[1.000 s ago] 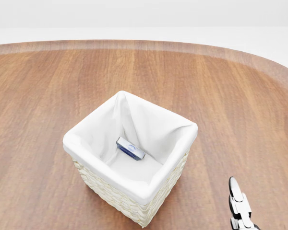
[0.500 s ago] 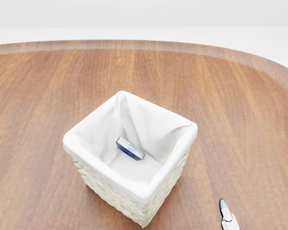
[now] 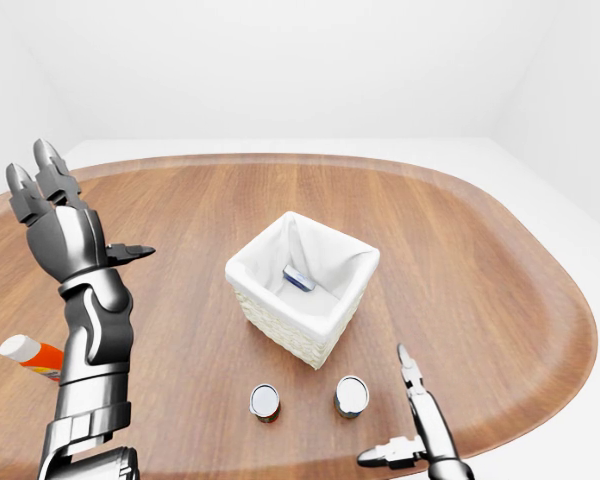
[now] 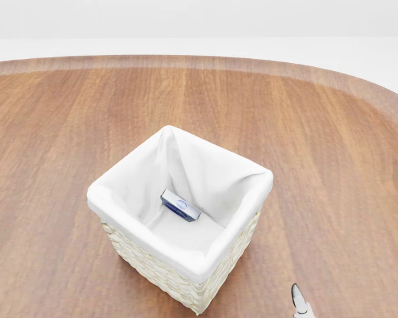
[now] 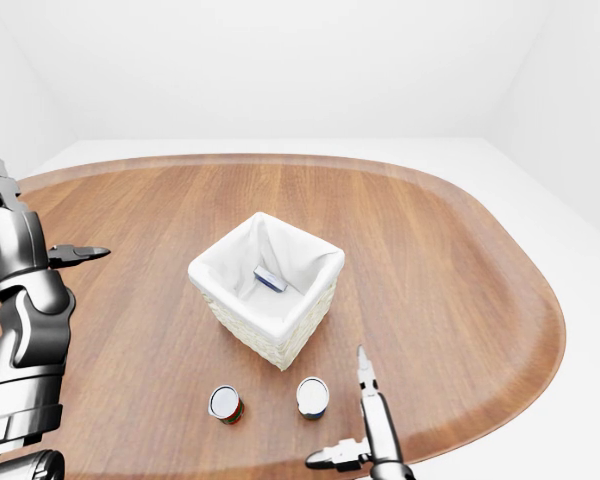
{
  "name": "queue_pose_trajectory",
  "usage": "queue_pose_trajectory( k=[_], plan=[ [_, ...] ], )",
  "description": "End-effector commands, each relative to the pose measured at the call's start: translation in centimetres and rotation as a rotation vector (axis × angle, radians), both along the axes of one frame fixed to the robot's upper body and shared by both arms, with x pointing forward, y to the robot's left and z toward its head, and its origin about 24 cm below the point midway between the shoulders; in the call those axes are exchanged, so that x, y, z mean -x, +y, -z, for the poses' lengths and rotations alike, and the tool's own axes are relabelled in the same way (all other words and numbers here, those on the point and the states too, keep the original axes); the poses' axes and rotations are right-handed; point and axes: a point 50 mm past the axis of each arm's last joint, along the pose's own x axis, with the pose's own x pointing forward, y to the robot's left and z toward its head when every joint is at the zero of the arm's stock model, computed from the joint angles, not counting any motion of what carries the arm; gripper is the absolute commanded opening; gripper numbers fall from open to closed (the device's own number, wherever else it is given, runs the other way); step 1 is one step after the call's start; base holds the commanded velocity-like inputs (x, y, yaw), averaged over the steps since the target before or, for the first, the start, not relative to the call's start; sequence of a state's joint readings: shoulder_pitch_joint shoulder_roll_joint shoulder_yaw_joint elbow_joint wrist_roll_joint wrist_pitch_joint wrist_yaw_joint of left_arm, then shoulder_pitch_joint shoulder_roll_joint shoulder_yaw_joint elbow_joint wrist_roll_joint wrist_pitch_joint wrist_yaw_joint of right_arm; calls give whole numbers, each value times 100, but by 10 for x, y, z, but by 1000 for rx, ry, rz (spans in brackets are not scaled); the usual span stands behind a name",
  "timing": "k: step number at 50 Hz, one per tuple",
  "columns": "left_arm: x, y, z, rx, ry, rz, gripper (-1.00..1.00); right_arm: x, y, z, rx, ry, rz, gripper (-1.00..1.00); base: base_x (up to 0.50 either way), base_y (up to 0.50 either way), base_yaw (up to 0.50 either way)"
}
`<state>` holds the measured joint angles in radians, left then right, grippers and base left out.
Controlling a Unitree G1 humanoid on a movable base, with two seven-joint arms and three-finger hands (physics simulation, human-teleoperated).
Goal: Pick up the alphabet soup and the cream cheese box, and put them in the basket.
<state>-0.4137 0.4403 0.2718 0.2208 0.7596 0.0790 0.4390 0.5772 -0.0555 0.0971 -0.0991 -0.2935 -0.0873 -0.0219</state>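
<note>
only the eye views show two cans (image 3: 265, 401) below the basket (image 3: 302, 290)

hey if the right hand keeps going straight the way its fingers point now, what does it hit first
Probably nothing: the right hand passes right of the silver-topped can and white-lined wicker basket, over bare wooden table. Depth is unclear.

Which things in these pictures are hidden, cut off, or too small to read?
- Two cans: labels too small in both eye views; below the head view's edge.
- Tube: partly behind the left arm, left-eye view.
- Right hand: cut by the bottom edge.
- Small box in the basket: print unreadable.
</note>
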Motion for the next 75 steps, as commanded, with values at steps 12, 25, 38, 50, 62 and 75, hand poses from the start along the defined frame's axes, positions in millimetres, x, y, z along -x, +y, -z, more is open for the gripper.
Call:
queue_pose_trajectory(
  k=[12, 25, 38, 50, 62, 75],
  plan=[
    [0, 0, 0, 0, -1, 4, 100, -1, 11, 12, 57, 25, -38, 100, 0, 0, 0],
    [1, -1, -1, 0, -2, 5, 100, -7, 17, 15, 84, 11, -55, 100, 0, 0, 0],
    [1, -1, -1, -1, -5, 6, 100, -14, 25, 21, 123, 8, -72, 100, 0, 0, 0],
    [1, 0, 0, 3, -7, 7, 100, -11, 22, 37, 144, 69, -52, 100, 0, 0, 0],
    [1, 0, -1, 4, -5, 6, 100, -10, 28, 39, 157, 70, -69, 100, 0, 0, 0],
    [1, 0, 0, 3, -5, 8, 100, -17, 32, 30, 129, 27, -75, 100, 0, 0, 0]
  ],
)
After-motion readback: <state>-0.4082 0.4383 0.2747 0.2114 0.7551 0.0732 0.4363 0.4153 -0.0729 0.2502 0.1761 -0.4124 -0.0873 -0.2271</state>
